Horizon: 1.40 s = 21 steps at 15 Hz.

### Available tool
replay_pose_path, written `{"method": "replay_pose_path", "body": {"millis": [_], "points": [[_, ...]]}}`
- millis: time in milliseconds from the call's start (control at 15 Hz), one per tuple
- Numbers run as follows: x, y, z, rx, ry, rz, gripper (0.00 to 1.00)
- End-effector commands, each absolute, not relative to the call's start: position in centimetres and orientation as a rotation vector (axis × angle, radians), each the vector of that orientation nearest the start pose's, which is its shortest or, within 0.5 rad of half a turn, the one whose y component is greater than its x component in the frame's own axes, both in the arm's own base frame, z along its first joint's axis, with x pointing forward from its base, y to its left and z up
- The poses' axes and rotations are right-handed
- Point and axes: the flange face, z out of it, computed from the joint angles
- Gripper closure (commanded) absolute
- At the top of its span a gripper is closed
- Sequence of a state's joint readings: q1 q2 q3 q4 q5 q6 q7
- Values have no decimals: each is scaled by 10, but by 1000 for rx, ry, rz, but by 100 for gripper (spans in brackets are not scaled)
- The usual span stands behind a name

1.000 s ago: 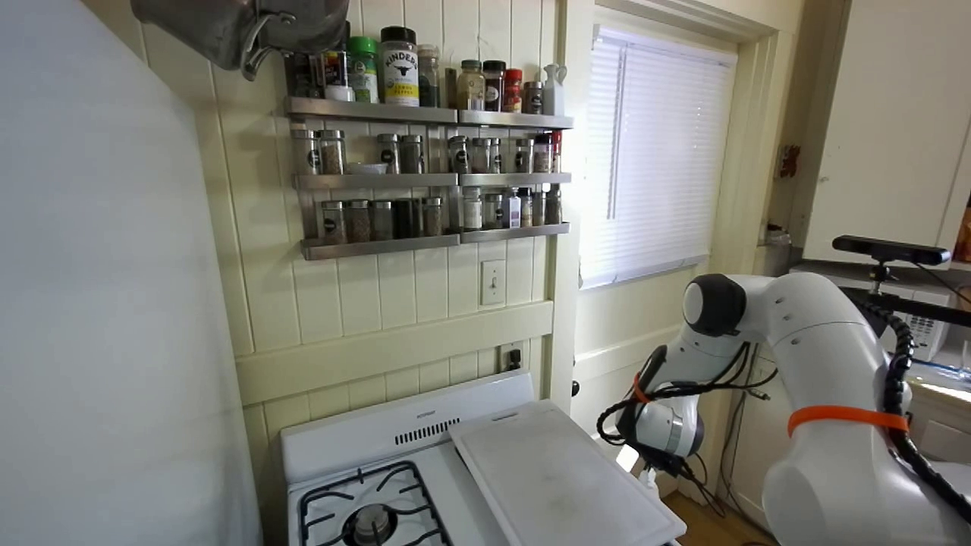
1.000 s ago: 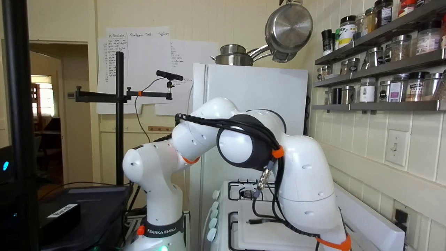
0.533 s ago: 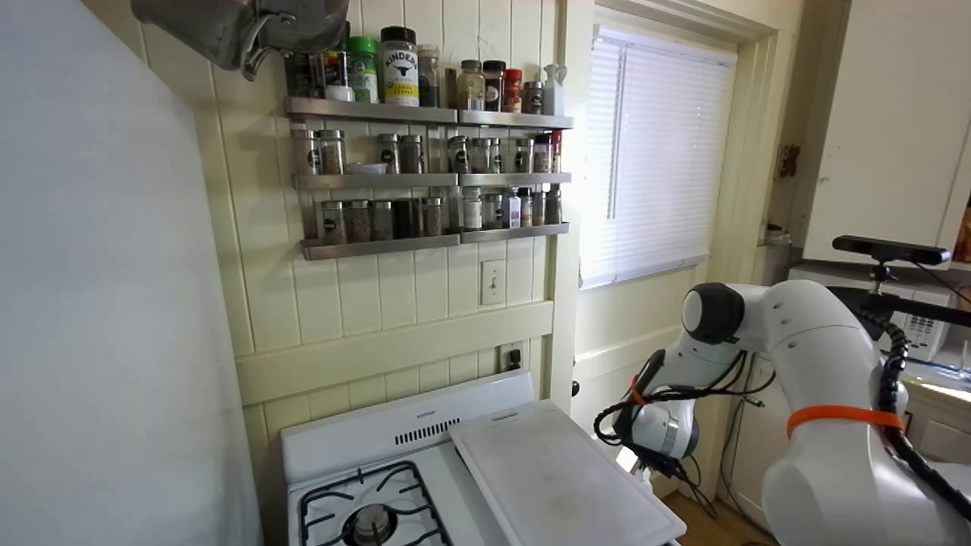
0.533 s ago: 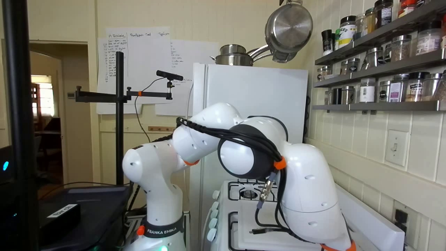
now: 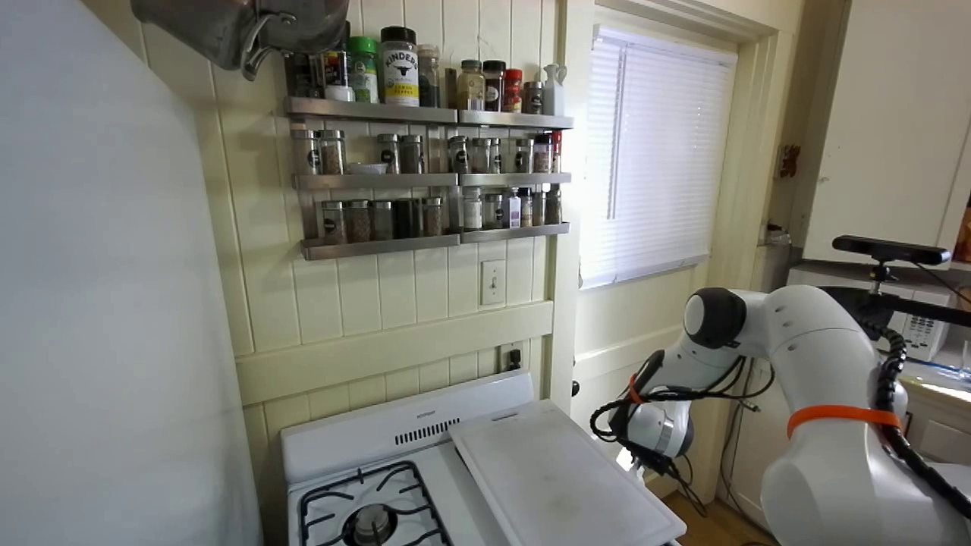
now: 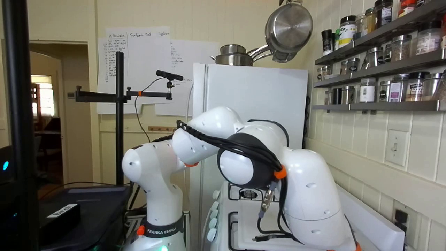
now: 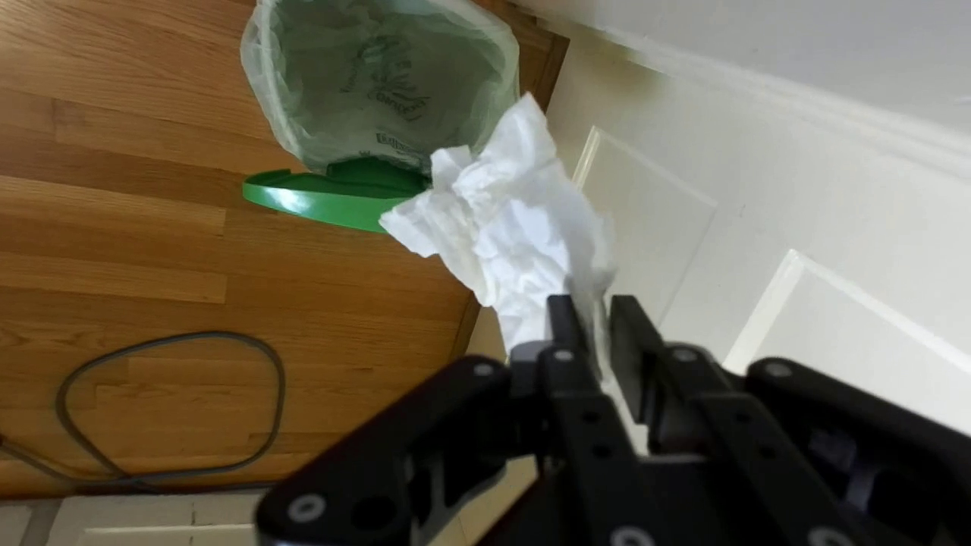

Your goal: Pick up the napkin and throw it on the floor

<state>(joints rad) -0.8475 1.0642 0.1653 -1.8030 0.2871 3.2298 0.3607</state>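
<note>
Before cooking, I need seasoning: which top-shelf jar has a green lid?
In an exterior view, the jar just left of the Kinder's container; only its lid is bright green.

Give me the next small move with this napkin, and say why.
I'd probably ease the claw away from the bin toward the wood floor beside it before letting go. The wrist view shows the napkin pinched in the claw, its loose end overlapping the bin's edge, so opening here might drop it in there.
</note>
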Motion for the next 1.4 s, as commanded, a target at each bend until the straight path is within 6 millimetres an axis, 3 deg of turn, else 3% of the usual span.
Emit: {"method": "replay_pose_path", "body": {"millis": [0,467,1133,1200,1333], "points": [[461,-420,-9,-2220,1987,-583,49],[465,-420,-9,-2214,1980,-585,1],[454,-424,-18,-2284,2074,-476,0],[455,-424,-18,-2286,2075,-470,22],[456,-423,-18,-2293,2068,-458,34]]}}
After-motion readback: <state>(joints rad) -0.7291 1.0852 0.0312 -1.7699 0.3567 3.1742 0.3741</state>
